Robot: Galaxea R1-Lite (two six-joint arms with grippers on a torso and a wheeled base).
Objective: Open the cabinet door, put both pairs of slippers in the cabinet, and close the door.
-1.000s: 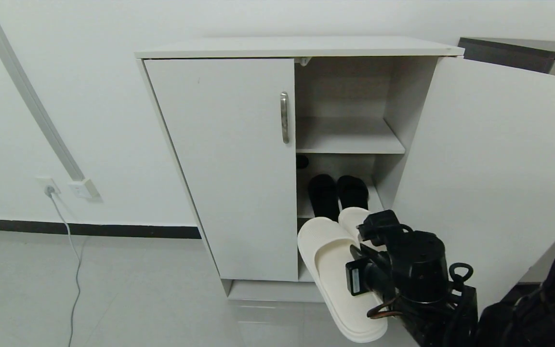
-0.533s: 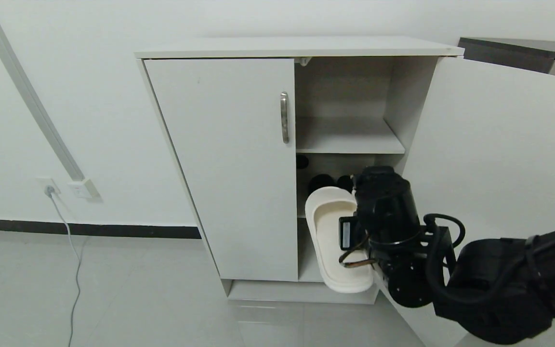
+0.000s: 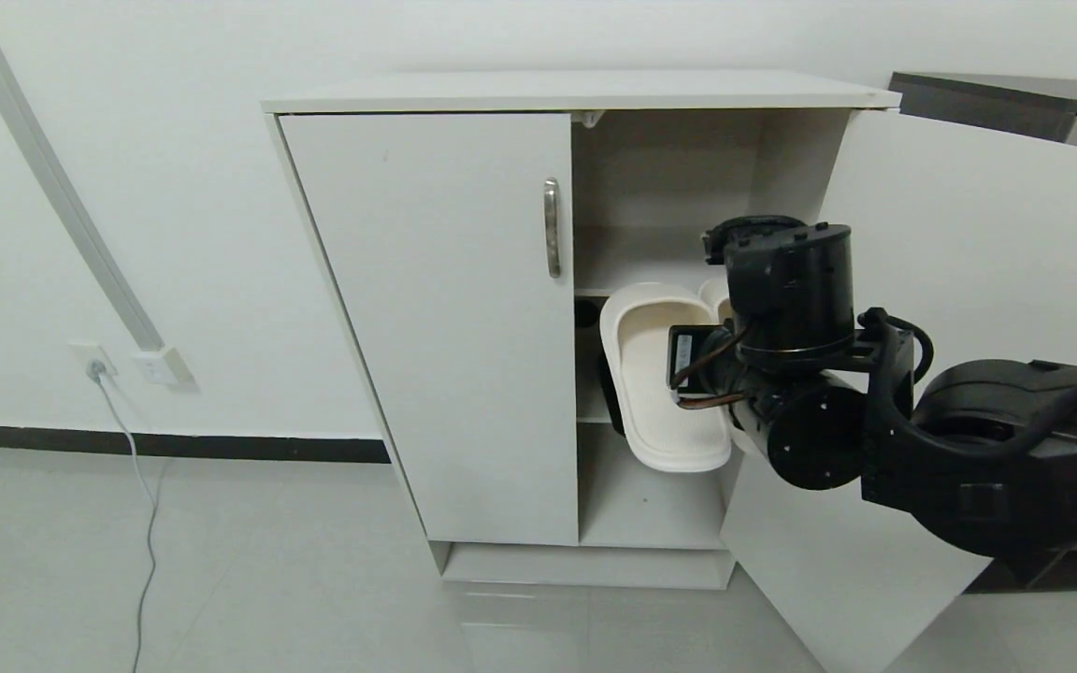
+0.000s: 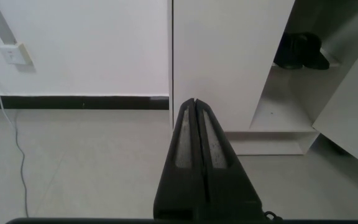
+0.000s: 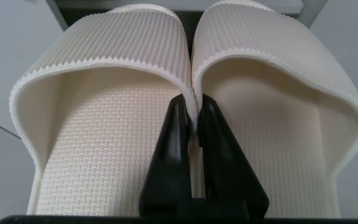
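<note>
Head view: the cabinet stood with its right door swung open and its left door shut. The white slippers hung upright before the open side, across the middle compartment, carried at the right arm's end.

Left wrist view: the left gripper was clenched on nothing, above the floor. The black slippers sat side by side inside the cabinet.

Right wrist view: the right gripper pinched the touching inner edges of both white slippers together.
</note>
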